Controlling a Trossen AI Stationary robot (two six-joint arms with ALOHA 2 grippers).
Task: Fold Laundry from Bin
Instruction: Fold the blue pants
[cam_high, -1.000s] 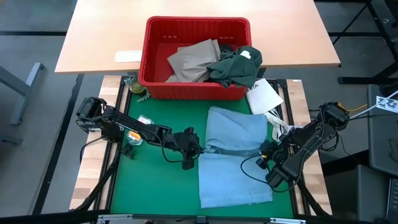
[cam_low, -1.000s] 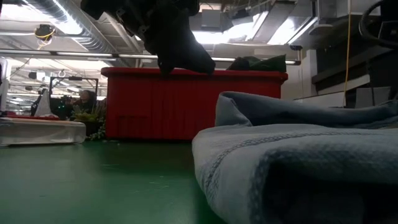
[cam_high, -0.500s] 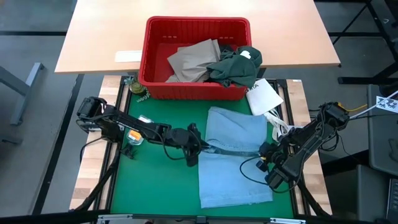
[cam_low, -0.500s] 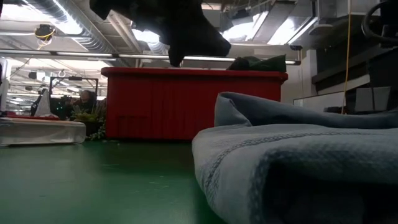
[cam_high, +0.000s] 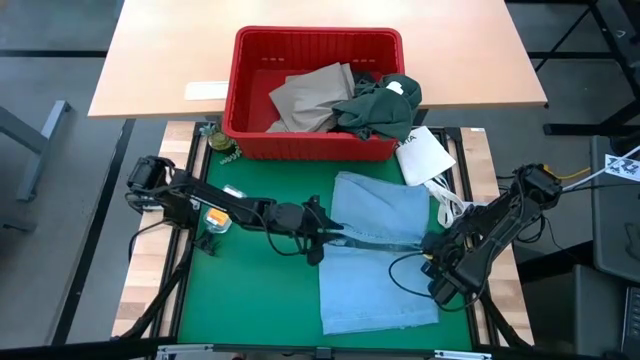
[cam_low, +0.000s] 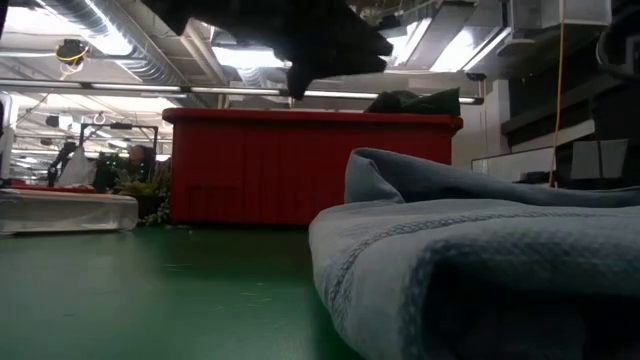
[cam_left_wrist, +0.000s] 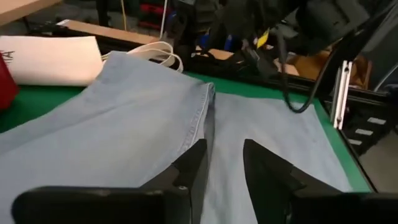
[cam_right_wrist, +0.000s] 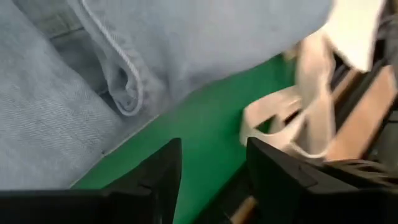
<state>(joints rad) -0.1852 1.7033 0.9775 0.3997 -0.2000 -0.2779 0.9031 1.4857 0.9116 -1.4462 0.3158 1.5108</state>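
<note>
- Denim, a light blue garment (cam_high: 377, 250), lies spread on the green mat (cam_high: 250, 300) near the middle of the counter, its upper part folded down over the lower part, with a seamed edge running across at the fold.
- The left gripper (cam_high: 318, 240) is at the left end of that fold edge; in the left wrist view its two fingers (cam_left_wrist: 186, 171) hang just above the cloth with a narrow gap between them, the jaws slightly parted and gripping nothing.
- The right gripper (cam_high: 432, 246) is at the right edge of the same garment; the right wrist view shows its fingers (cam_right_wrist: 163, 168) set apart over bare green mat just beside the hem (cam_right_wrist: 121, 93), jaws open and empty.
- The red bin (cam_high: 250, 90) stands beyond the mat on the tan counter (cam_high: 150, 60), holding tan khaki trousers (cam_high: 308, 95) and a dark green garment (cam_high: 378, 108) that drapes over the bin's near right rim.
- A white bag (cam_high: 424, 155) with pale handles (cam_right_wrist: 311, 93) lies just beside the blue garment's far right corner, next to the bin.
- A flat white packet (cam_high: 205, 90) lies on the tan counter, to the left of the bin.
- In the low view the blue garment (cam_low: 480, 270) fills the right foreground, the bin (cam_low: 310, 165) stands behind it, and a dark arm (cam_low: 300, 35) hangs overhead.
</note>
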